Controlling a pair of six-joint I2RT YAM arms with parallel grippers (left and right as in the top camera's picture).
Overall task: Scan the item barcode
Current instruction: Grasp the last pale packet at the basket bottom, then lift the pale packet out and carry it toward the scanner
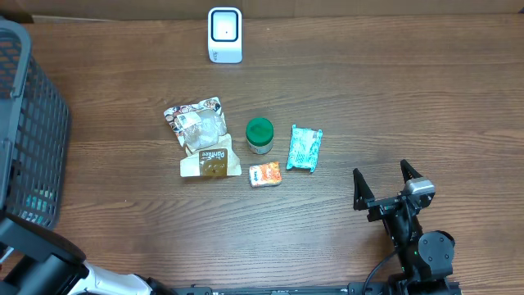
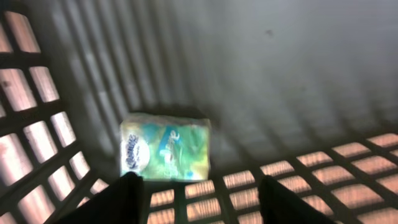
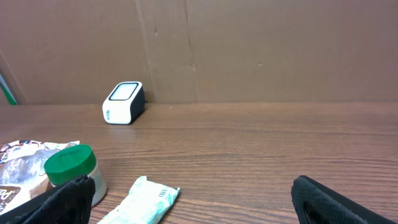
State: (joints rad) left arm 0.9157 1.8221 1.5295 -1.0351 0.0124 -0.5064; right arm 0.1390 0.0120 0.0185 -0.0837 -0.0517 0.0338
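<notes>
**left tool parted over the pack in the basket**

the left tool [image 2: 199, 190] is hanging inside the dark slatted plastic basket [image 1: 37, 123] at the table's left edge. its fingers are standing apart and gripping nothing. the soft green-and-white tissue pack [image 2: 165, 148] is lying flat on the basket floor just beyond them. the right tool [image 1: 381, 180] is sitting wide apart and empty by the near right corner.

coming up carelessly, the left fingers are risking a snag on the basket's lattice wall, dragging it along.

mid-table, the crinkled clear snack bag [image 1: 201, 135], green-lidded round jar [image 1: 259, 135], teal foil packet [image 1: 304, 148] and small orange packet [image 1: 265, 174] are crowding together. reaching for one is likely nudging a neighbour. bare wood is lying open between them and the small white box-shaped scanner [image 1: 224, 34] at the far edge.
</notes>
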